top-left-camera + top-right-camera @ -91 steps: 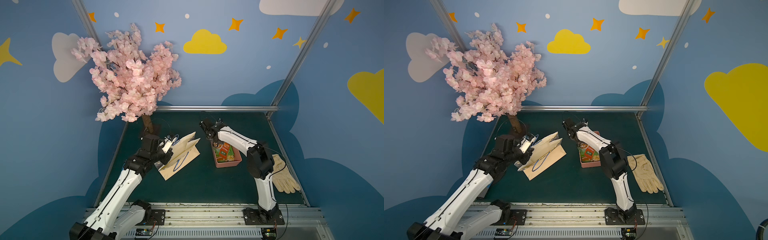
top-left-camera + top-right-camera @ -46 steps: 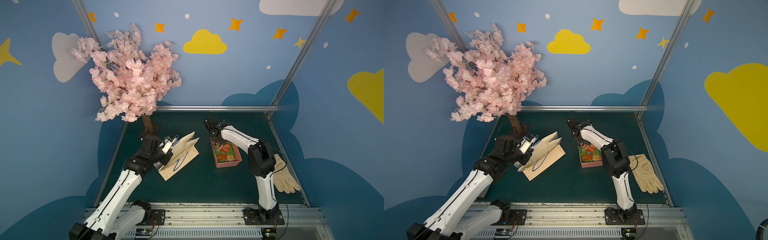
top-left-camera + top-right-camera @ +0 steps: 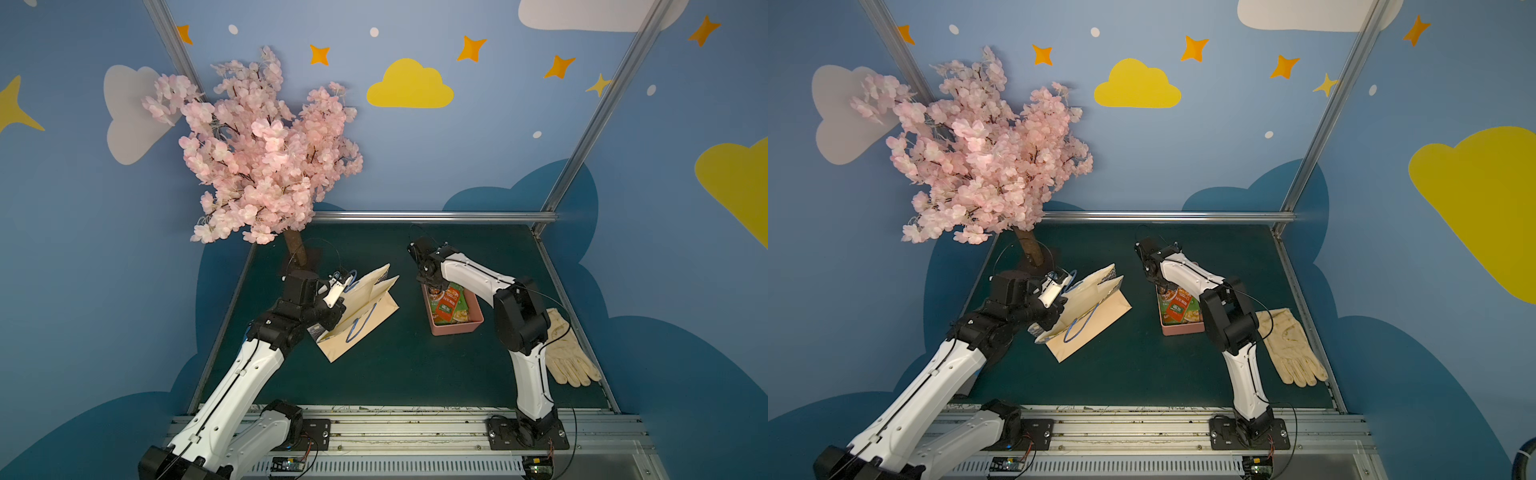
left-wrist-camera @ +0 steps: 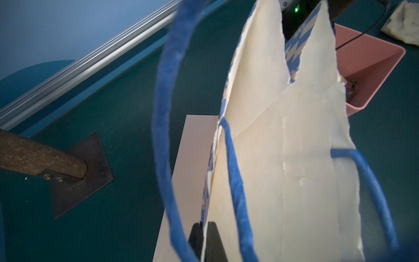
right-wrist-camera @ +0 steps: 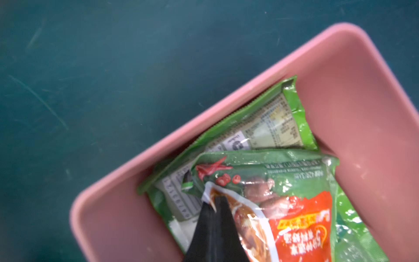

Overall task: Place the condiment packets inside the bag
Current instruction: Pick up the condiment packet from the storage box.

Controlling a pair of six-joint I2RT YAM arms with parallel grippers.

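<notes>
The cream bag (image 3: 368,305) (image 3: 1096,305) with blue cord handles lies tilted on the green mat, its mouth held up. My left gripper (image 3: 338,286) (image 4: 205,229) is shut on the bag's top edge (image 4: 283,158). Several condiment packets (image 3: 451,305) (image 3: 1179,309) lie in a pink tray (image 3: 457,328). My right gripper (image 3: 434,289) (image 5: 214,204) reaches down into the tray and is shut on the corner of the red-orange packet (image 5: 294,215). That packet lies on top of a green packet (image 5: 267,127).
A cream glove (image 3: 567,353) (image 3: 1291,349) lies right of the tray, by the mat's right edge. A pink blossom tree (image 3: 257,158) stands at the back left, its trunk base (image 4: 45,158) bolted near the bag. An aluminium rail (image 3: 432,216) bounds the back.
My right gripper moved right and down into the tray and closed on a packet's corner. The left arm kept the bag's edge held and barely moved.
</notes>
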